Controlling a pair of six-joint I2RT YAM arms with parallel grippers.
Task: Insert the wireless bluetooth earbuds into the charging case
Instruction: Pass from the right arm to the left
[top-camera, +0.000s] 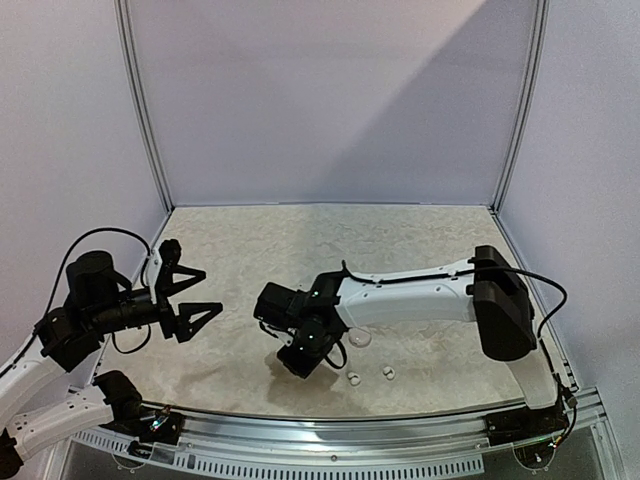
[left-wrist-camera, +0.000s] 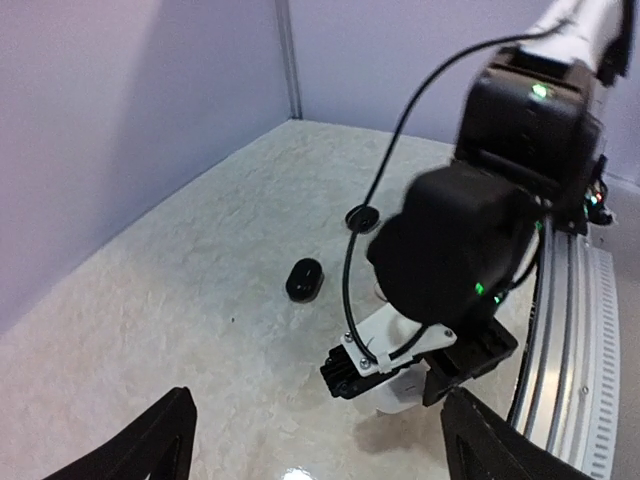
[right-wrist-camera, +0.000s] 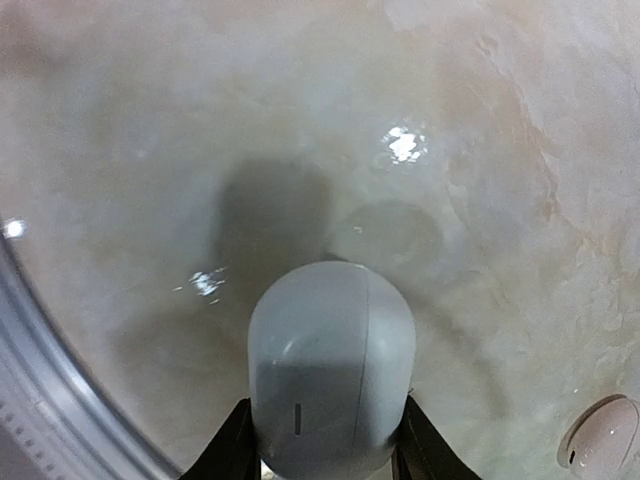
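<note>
Beige marbled worktop (top-camera: 240, 240) carried everything. The left gripper (top-camera: 212, 290) hung near the left edge with its jaws spread wide and nothing between them.

In the left wrist view, a black oval piece (left-wrist-camera: 304, 278) lay flat on the worktop on the far side of the right gripper. A black round piece (left-wrist-camera: 361, 216) lay beyond it toward the far edge. I could not tell whether either was a bud or a case.

The right gripper (top-camera: 302, 358) pointed down close to the middle of the near edge. Its fingers (right-wrist-camera: 232, 445) pressed against both sides of a pale grey-white charging case (right-wrist-camera: 332, 370), so it was closed on the case. Whether the case touched the worktop could not be told.

Just right of that gripper, a white earbud (top-camera: 353, 379) and a second white earbud (top-camera: 388, 373) lay loose near the near edge. They were apart from each other and both were outside the case.
</note>
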